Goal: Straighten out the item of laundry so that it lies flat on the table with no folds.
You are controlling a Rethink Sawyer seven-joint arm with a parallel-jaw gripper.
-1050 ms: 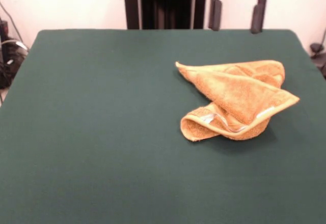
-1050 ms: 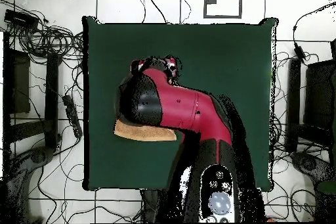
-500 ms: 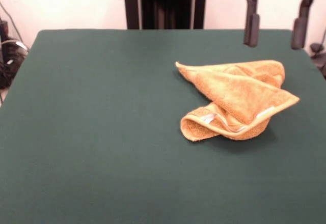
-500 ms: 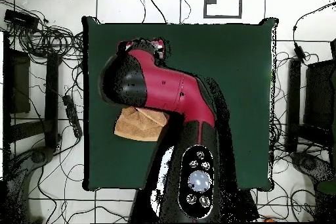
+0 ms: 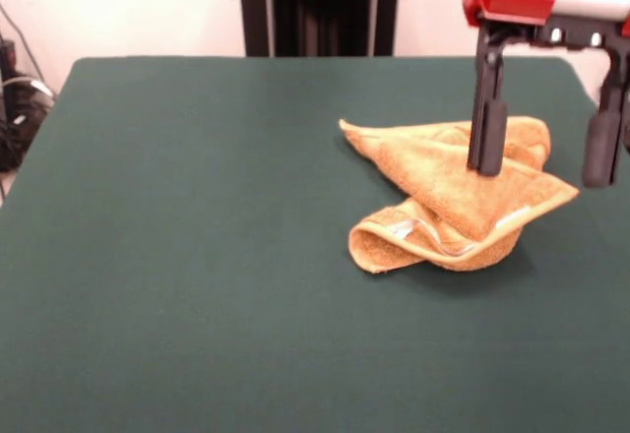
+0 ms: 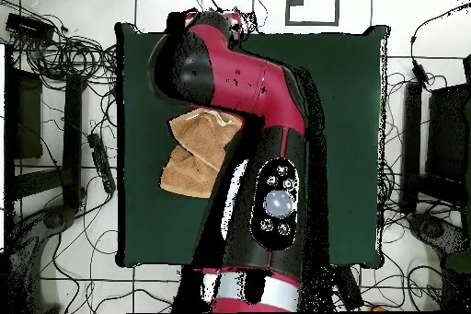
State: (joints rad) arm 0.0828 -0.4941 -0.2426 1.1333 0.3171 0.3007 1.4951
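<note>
A: While the table [image 5: 197, 256] is by far the biggest thing here, a wide dark green cloth top, where on it does the towel [image 5: 448, 197] sit?

B: In the front view, toward three o'clock from the table's middle, well short of the edge. In the overhead view the red arm [image 6: 239, 80] covers part of it, and the towel shows at about nine o'clock from the table's centre.

A: And the gripper [image 5: 546, 157] against it?

B: Its jaws stand wide apart. One finger hangs in front of the towel's upper fold; the other hangs past the towel's three o'clock corner, over bare cloth. So the bulk of the towel lies toward eight o'clock from the gripper. Neither finger touches the fabric.

A: Its long axis?

B: Roughly from ten o'clock to four o'clock, along the top flap's folded edge.

A: How does it look?

B: Orange-tan terry, crumpled and doubled over: a triangular flap lies across the top, and a rolled loop curls out at seven o'clock, showing a pale border band [image 5: 413, 231]. Far from flat.
</note>
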